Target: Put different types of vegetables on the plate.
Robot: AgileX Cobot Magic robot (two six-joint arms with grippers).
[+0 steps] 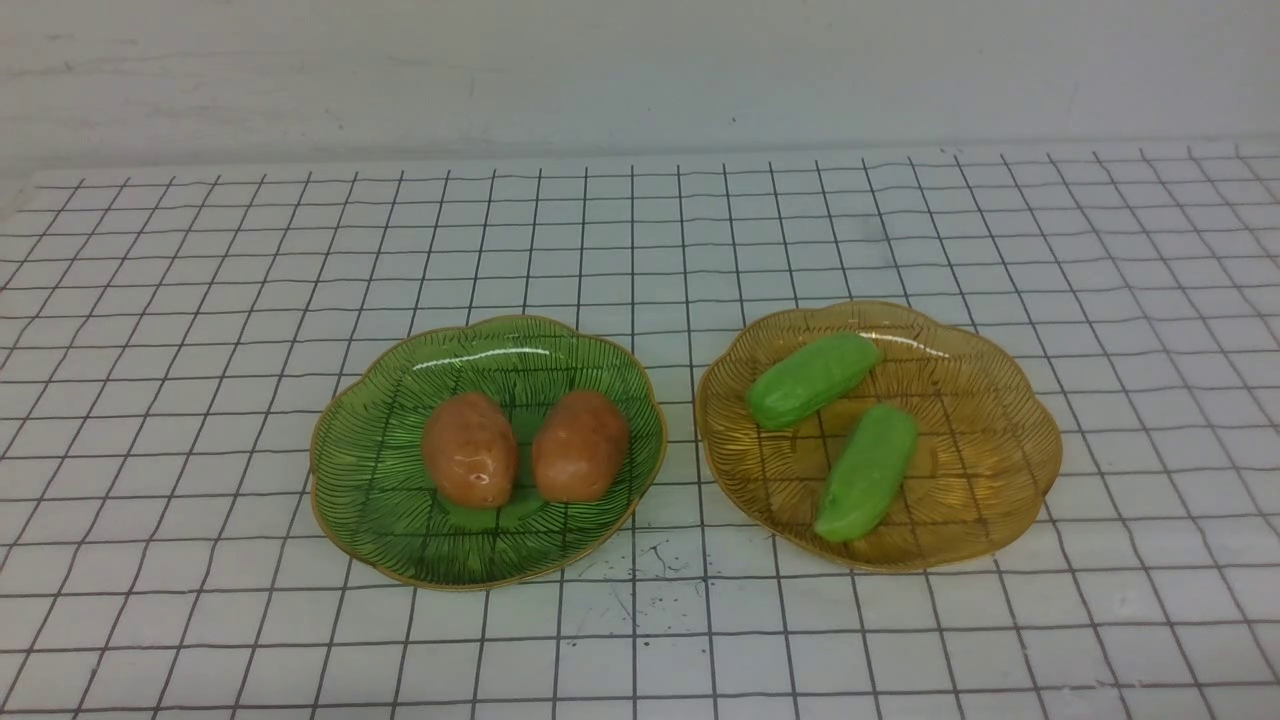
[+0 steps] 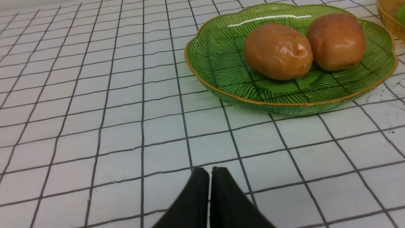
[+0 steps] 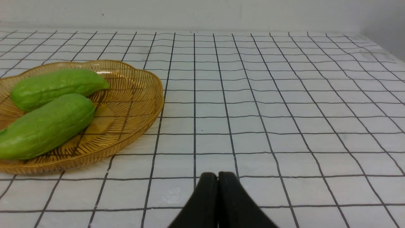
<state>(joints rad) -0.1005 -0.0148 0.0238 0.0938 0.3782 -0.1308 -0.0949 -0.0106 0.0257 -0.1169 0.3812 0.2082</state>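
Two orange-brown potatoes lie side by side on a green plate at the left. On an amber plate at the right rest two light-green cucumber-like pieces. The left wrist view shows the potatoes on the green plate, with my left gripper shut and empty short of it. In the right wrist view my right gripper is shut and empty, off to the side of the amber plate with its green pieces. Neither gripper shows in the front view.
The plates stand on a white cloth with a black grid. A pale wall runs along the back edge. Small dark specks mark the cloth between the plates near the front.
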